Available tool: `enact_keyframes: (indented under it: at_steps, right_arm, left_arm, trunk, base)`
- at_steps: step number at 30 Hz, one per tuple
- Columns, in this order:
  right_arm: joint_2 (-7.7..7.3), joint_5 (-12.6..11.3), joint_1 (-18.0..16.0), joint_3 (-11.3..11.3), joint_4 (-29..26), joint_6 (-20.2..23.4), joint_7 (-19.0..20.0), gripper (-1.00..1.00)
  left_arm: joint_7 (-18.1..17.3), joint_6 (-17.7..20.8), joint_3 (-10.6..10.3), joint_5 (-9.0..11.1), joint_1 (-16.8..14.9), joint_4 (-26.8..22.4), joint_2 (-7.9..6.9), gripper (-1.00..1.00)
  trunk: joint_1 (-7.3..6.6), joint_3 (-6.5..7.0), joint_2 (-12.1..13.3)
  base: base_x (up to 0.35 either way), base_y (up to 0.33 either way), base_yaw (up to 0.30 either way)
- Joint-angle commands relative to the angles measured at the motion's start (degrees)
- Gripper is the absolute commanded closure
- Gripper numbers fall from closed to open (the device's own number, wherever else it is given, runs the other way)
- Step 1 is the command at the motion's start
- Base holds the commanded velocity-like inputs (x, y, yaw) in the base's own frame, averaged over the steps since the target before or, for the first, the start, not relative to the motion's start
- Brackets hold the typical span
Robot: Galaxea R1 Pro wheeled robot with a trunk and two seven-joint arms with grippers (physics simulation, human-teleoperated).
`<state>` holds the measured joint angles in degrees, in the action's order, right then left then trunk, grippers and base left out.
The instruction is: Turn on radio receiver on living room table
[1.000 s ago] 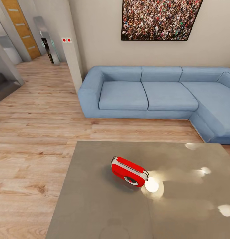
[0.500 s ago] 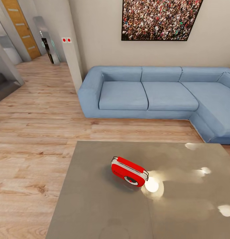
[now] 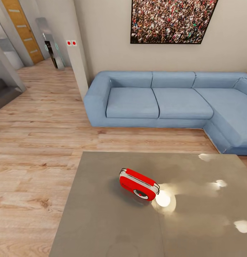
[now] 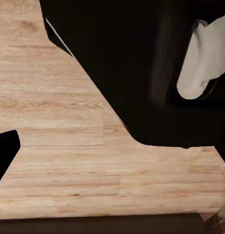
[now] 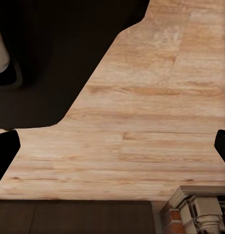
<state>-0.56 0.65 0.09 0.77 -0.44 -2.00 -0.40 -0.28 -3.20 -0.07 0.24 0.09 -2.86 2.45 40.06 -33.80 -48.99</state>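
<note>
Head view first: the radio receiver [image 3: 139, 184] sat on the table [image 3: 102, 221], roughly mid-top and a bit toward the table's left edge, standing upright with its round dial facing the robot. A bright glare spot [image 3: 163, 199] was on the glossy top just beside it, with more reflections further right. Past the table's far edge was the wood floor [image 3: 41, 142], then the blue sofa [image 3: 166, 101] against the beige wall, with the crowd picture [image 3: 171, 20] hanging above it. A hallway with a wooden door [image 3: 22, 30] ran off at the far left.

Left wrist view: mostly floor planks under a big dark part of the robot's body [image 4: 141, 68] with a pale rounded piece on it. Dark fingertips poked in at the left and right edges, the right one partly merging with the dark body, so the left gripper was open wide.

Right wrist view: two dark fingertips [image 5: 4, 153] showed at opposite edges, so the right gripper [image 5: 112, 151] was spread wide with just floor between. The radio wasn't anywhere near it.
</note>
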Motion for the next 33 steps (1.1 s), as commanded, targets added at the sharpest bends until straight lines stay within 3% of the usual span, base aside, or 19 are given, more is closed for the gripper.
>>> enact_keyframes:
  at_steps: [1,3,7,10,16,21,23,26,27,30,31,33]
  right_arm:
    - [-0.07,0.0,0.0,0.0,-0.2,0.0,0.0,-1.00]
    - [-0.21,0.0,0.0,0.0,-1.5,-0.1,0.1,-1.00]
    - [-1.03,0.0,0.0,0.0,-9.1,0.2,0.3,-1.00]
    - [-2.98,-0.2,0.0,-0.1,-16.0,1.1,0.3,-1.00]
    - [-4.99,-0.2,0.0,-0.4,-23.1,5.3,0.3,-1.00]
    - [-6.55,-0.4,0.1,-0.4,-28.0,8.3,0.2,-1.00]
    - [-6.89,-0.4,0.1,-0.4,-28.7,8.6,0.2,-1.00]
    - [-7.08,-0.5,0.1,-0.5,-29.2,8.6,0.2,-1.00]
    - [-7.58,-0.5,0.1,-1.5,-29.9,8.5,0.1,-1.00]
    - [-9.42,-0.5,0.1,-3.4,-31.8,8.6,0.1,-1.00]
    - [-12.13,-0.5,0.1,-6.4,-35.4,9.1,0.1,-1.00]
    - [-14.30,-0.4,0.1,-10.3,-40.1,11.5,0.1,-1.00]
  left_arm:
    - [0.0,-0.1,0.0,0.0,0.0,-0.1,0.07,-1.00]
    - [-0.1,-0.2,-0.1,0.0,0.0,-1.2,0.04,-1.00]
    - [-0.4,-0.3,-0.1,0.1,0.0,-7.4,-0.32,-1.00]
    - [-0.4,0.2,-0.3,0.1,0.0,-14.1,-1.00,-1.00]
    - [-2.1,1.2,-0.6,-0.1,0.0,-21.2,-1.61,-1.00]
    - [-10.4,3.8,-0.7,-0.4,0.0,-25.0,-1.79,-1.00]
    - [-14.8,4.9,-0.7,-0.4,0.0,-27.3,-2.65,-1.00]
    - [-17.4,6.5,-0.7,-0.2,0.0,-30.3,-3.77,-1.00]
    - [-18.2,9.3,-0.7,0.0,0.1,-34.3,-4.23,-1.00]
    - [-18.5,12.9,-0.7,0.0,0.2,-39.5,-4.33,-1.00]
    - [-19.0,19.2,-0.7,0.1,0.3,-47.6,-4.37,-1.00]
    - [-21.1,26.4,-0.7,0.1,0.3,-55.7,-4.38,-1.00]
  trunk:
    - [0.00,0.00,0.0]
    - [0.00,0.00,0.0]
    - [0.00,0.00,0.0]
    - [0.00,0.00,0.0]
    - [0.00,0.00,0.0]
    - [0.00,0.00,0.0]
    - [0.00,0.00,0.0]
    - [0.00,0.00,0.0]
    - [0.00,0.00,0.0]
    - [0.00,0.00,0.0]
    - [0.00,0.00,0.0]
    - [0.00,0.00,0.0]
  base:
    - [0.000,0.000,0.000]
    - [0.000,0.000,0.000]
    - [0.000,0.000,0.000]
    - [0.000,0.000,0.000]
    - [0.000,0.000,0.000]
    - [0.000,0.000,0.000]
    - [0.000,0.000,0.000]
    - [0.000,0.000,0.000]
    - [0.000,0.000,0.000]
    - [0.000,0.000,0.000]
    - [0.000,0.000,0.000]
    - [0.000,0.000,0.000]
